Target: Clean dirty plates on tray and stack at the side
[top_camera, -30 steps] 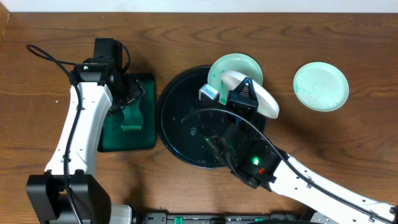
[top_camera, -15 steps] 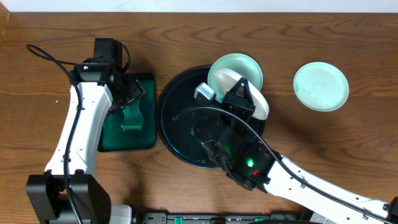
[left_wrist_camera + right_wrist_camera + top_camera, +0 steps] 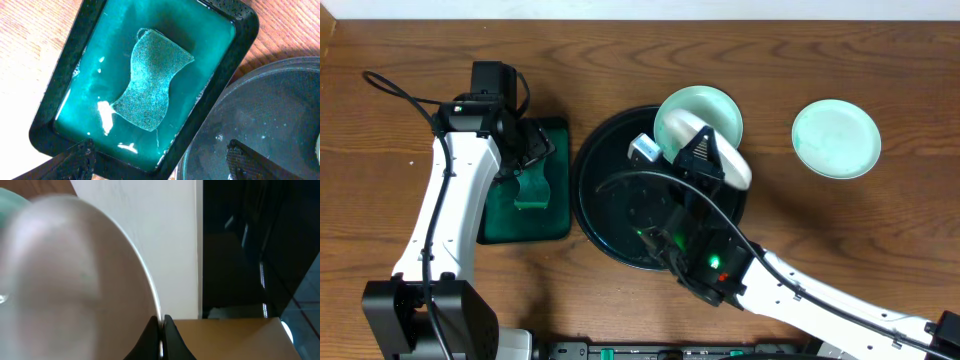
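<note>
A glossy teal bottom is seen in the rectangular dark-green tray (image 3: 245,30), with a green sponge (image 3: 150,80) lying in it. One pale mint plate (image 3: 715,103) rests at the far rim of the large round glossy black tray (image 3: 610,200) (partly hidden). A second pale plate (image 3: 735,170) is held tilted, its rim pinched in the right hand (image 3: 161,327). A third plate (image 3: 835,138) is set apart on the wooden surface (image 3: 880,60). The left hand (image 3: 160,162) is poised above the sponge, fingers spread wide, empty.
</note>
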